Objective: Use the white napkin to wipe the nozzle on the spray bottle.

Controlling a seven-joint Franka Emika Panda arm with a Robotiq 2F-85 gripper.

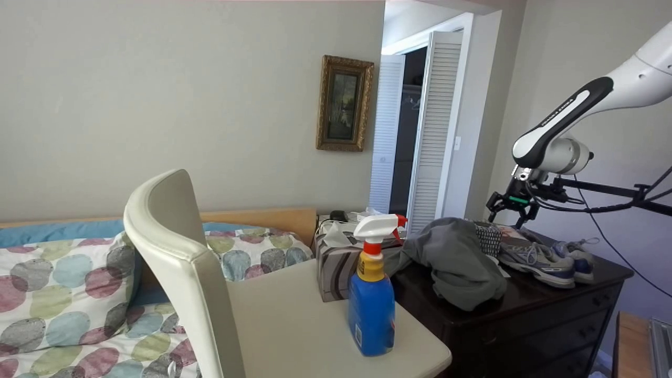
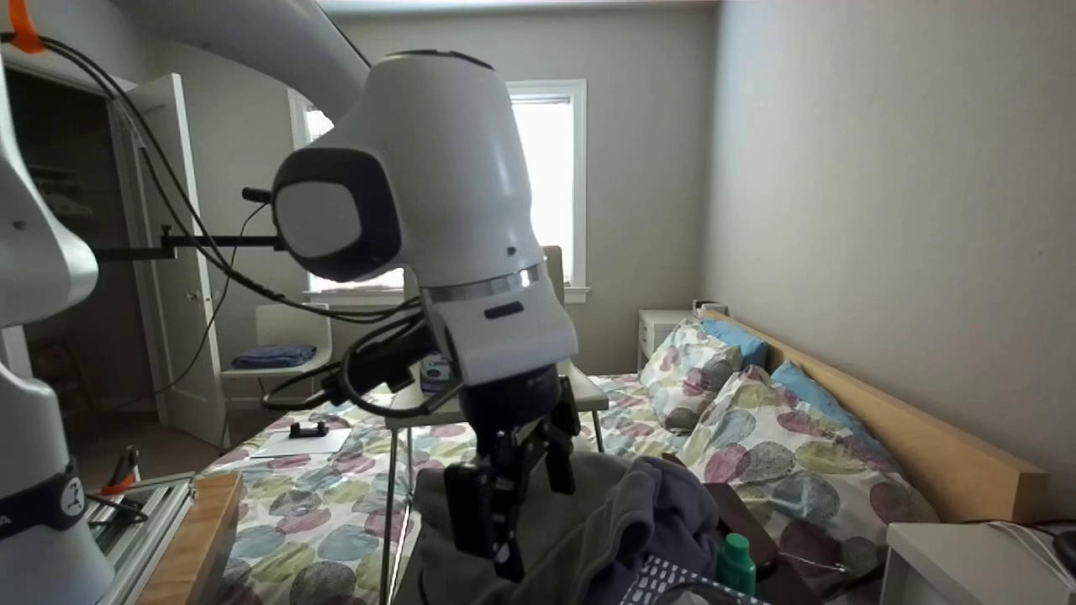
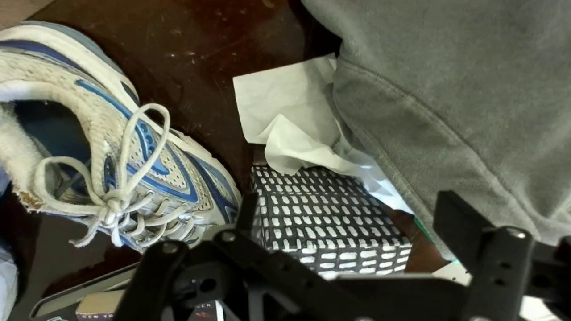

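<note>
Since nothing sits in the hand (image 3: 350, 214), I'd judge the wiping job not yet begun. Its fingers (image 3: 459, 218) are spread wide beside the grey cloth (image 1: 462, 257), over the patterned box (image 3: 330, 214) as far as I can make out. The white napkin (image 3: 299, 138) has yet to be picked up: it lies on the dark worktop (image 3: 214, 44) right at the grey cloth's edge, part of it apparently tucked underneath, with the shoe (image 3: 107, 127) on the side away from the cloth. What remains, to my mind, is everything: gripping the napkin, drawing it free, carrying it past the grey cloth and doing the actual wiping. The spray bottle (image 1: 371, 312) stands upright on the pale chair (image 1: 289, 315), across the grey cloth from the hand, its red nozzle (image 1: 402, 220) turned towards the cloth. It's a cheerful thing, blue-bodied with a yellow neck, a red collar and a white head over a red trigger; whether the tip is grimy is too small to tell. As for the napkin, it looks thin and creased, one corner lying flat, another fold curling up over the box's edge, so I'd expect it to pinch easily but sag once lifted.
</note>
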